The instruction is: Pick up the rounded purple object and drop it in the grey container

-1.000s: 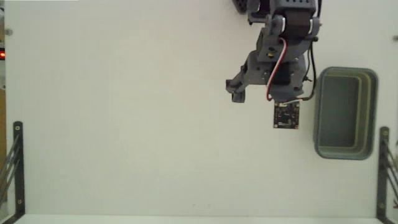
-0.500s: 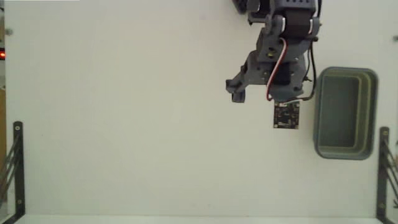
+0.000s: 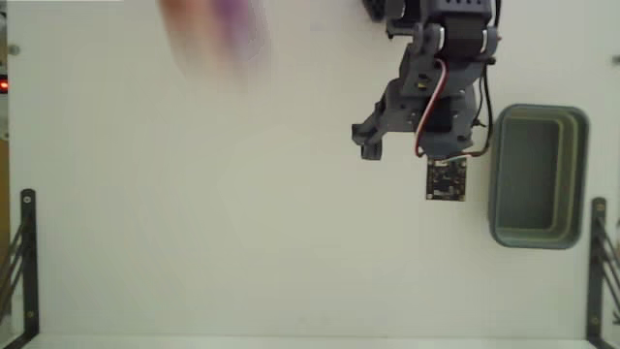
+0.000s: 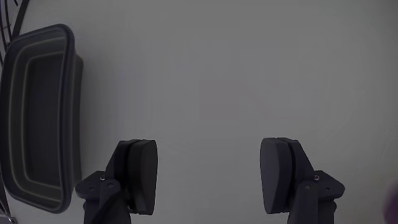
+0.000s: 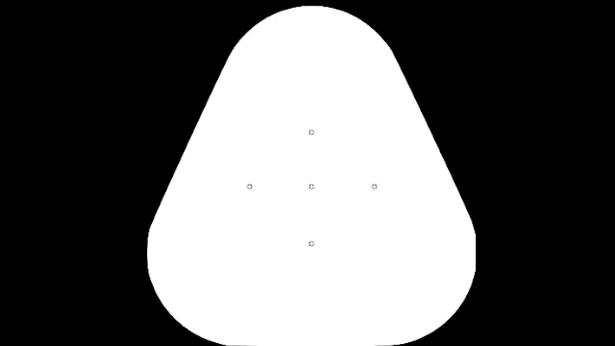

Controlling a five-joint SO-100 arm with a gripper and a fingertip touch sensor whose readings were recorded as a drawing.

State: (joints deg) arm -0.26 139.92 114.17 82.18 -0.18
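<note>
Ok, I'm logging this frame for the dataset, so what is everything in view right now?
Purple and skin-toned blur: one, motion-smeared, top left of the fixed view over the table; too blurred to identify.
Grey container: one, grey-green with darker inside, right of the arm in the fixed view; nothing visible inside.
Table: one, white.
Black metal brackets: two, at the lower left and right table edges.
Arm: one, dark grey, top centre-right.
Tool: one, open, empty, above bare table.
</note>
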